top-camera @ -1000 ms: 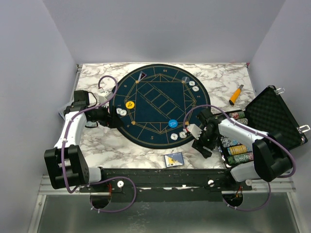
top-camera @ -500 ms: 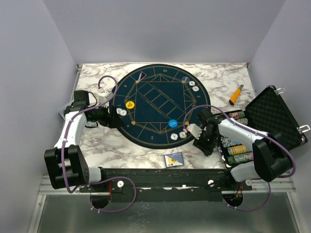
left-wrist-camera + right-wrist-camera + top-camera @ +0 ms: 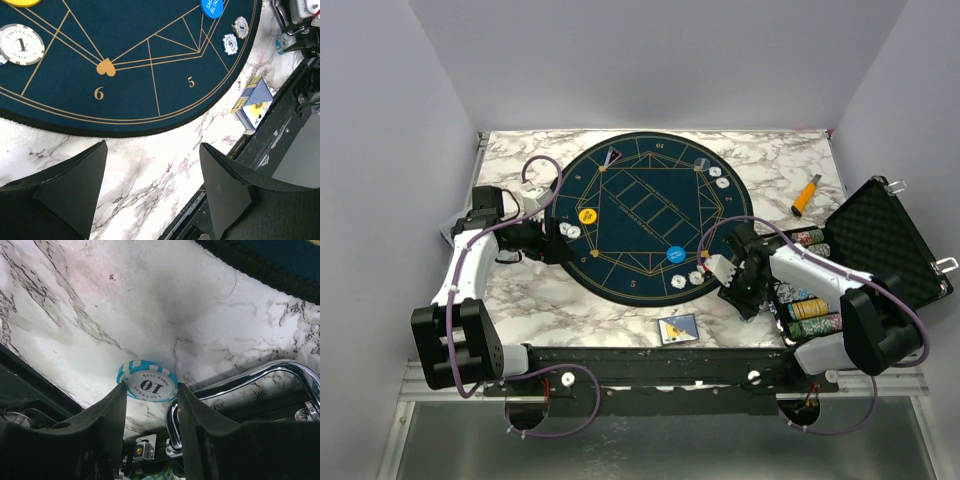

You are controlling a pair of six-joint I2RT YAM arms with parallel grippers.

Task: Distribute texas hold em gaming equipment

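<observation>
A white and light-blue poker chip [image 3: 148, 380] marked 10 lies on the marble beside the case's chrome handle [image 3: 240, 379]. My right gripper [image 3: 150, 386] is shut on it, a finger against each side of its rim. In the top view that gripper [image 3: 744, 290] sits between the round dark-blue mat [image 3: 650, 215] and the case, and the chip is hidden. My left gripper [image 3: 152, 150] hangs open over bare marble just off the mat's near edge. On the mat lie a yellow disc [image 3: 587, 215], a blue disc [image 3: 675, 254] and whitish chips [image 3: 695, 277].
The open black case [image 3: 880, 240] with rows of chips stands at the right. A blue-backed card deck [image 3: 677, 329] lies near the table's front edge. An orange-handled tool [image 3: 805, 195] lies at the back right. Another chip [image 3: 21, 44], marked 1, rests on the mat's left side.
My right gripper's jaws have closed in on the chip marked 10. The left arm has not moved.
</observation>
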